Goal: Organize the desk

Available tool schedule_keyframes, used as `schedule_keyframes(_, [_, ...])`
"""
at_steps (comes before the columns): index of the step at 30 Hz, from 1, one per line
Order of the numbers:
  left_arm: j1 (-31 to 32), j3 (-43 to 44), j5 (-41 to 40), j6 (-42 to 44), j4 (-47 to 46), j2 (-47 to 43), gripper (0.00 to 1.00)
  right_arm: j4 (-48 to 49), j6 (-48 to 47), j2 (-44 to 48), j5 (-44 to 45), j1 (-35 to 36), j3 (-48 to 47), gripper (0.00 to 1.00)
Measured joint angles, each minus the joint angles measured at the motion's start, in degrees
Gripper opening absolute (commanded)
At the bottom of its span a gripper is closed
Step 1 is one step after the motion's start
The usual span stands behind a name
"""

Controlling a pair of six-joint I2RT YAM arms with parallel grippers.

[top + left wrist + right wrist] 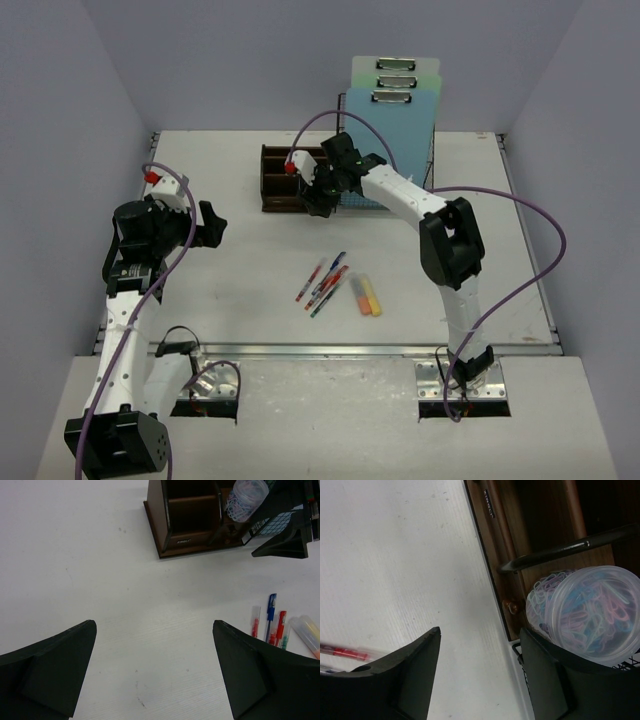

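My left gripper [154, 630] and right gripper [480, 635] gape empty. The pens [325, 280] on the desk [230, 300] look light, slick and prone to rolling; I'd pinch mid-barrel.

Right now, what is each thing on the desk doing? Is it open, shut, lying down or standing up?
Left tool: open, empty, above the desk.
Right tool: open, empty, by the wooden organizer.
Paper clip tub: resting at the organizer's end, not gripped.
Pens: lying loose on the desk.
Highlighters: lying beside the pens.
Clipboards: standing upright in the wire rack.
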State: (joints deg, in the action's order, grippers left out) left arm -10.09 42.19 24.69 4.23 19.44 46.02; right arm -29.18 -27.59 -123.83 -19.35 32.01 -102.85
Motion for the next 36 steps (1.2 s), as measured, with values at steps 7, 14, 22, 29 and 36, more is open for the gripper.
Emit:
schedule_keyframes(7, [0.0, 0.0, 0.0, 0.0, 0.0, 0.0, 1.0, 0.0, -0.7, 0.0, 0.0, 0.0, 0.0, 0.86])
schedule_keyframes(14, [0.0, 0.0, 0.0, 0.0, 0.0, 0.0, 1.0, 0.5, -0.9, 0.0, 0.1, 0.0, 0.0, 0.99])
schedule_keyframes(22, [0.0, 0.0, 0.0, 0.0, 0.0, 0.0, 1.0, 0.0, -0.6, 0.1, -1.1, 0.0, 0.0, 0.61])
schedule_keyframes(29, [0.0, -0.3, 0.0, 0.0, 0.0, -0.3, 1.0, -4.8, 3.0, 10.1, -4.9, 0.0, 6.9, 0.29])
schedule_keyframes(36, [0.0, -0.3, -0.2, 0.0, -0.2, -0.6, 1.0, -4.4, 13.4, 35.0, 3.1, 0.1, 33.5, 0.37])
